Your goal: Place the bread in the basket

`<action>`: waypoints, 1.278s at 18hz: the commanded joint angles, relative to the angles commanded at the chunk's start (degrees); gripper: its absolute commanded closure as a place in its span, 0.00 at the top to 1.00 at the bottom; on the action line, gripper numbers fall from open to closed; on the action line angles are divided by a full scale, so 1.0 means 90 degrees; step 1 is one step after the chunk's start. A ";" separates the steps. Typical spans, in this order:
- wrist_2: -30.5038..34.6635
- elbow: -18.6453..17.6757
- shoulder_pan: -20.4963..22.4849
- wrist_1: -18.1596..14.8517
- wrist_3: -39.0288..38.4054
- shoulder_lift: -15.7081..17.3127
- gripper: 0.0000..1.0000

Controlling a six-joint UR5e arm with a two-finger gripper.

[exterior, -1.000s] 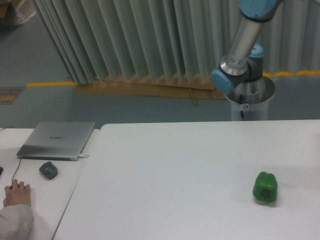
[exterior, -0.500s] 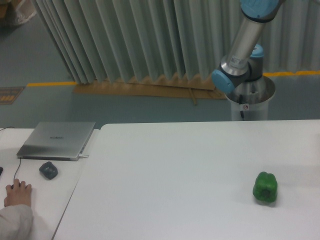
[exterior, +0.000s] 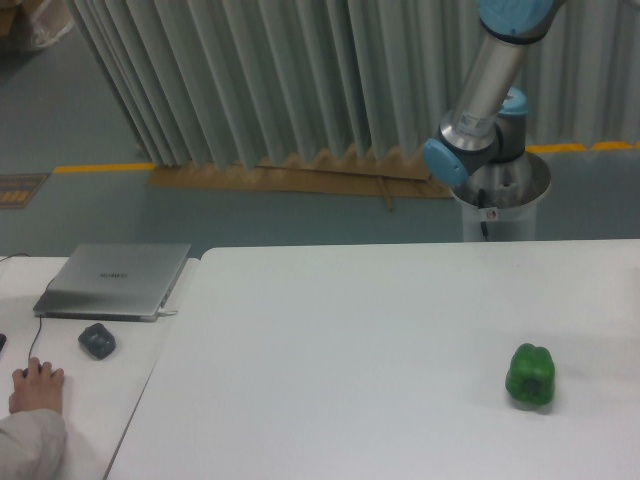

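Observation:
The bread and the basket are both out of view. Only the lower part of the robot arm [exterior: 480, 110] shows, rising from its base at the back right and leaving the frame at the top; the gripper is not in view. A glossy green bell pepper [exterior: 530, 377] sits alone on the white table [exterior: 350, 350] at the right.
A closed grey laptop [exterior: 115, 280] and a dark mouse-like object [exterior: 97, 341] lie on a side desk at the left. A person's hand [exterior: 35, 387] rests on that desk near the bottom left corner. Folded grey screens stand behind.

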 joint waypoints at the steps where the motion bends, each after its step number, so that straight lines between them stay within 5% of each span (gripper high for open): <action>1: -0.0010 -0.0011 -0.0010 -0.0010 0.0000 0.0058 1.00; 23: -0.0068 -0.0792 -0.1143 -0.1074 -0.0811 0.1143 1.00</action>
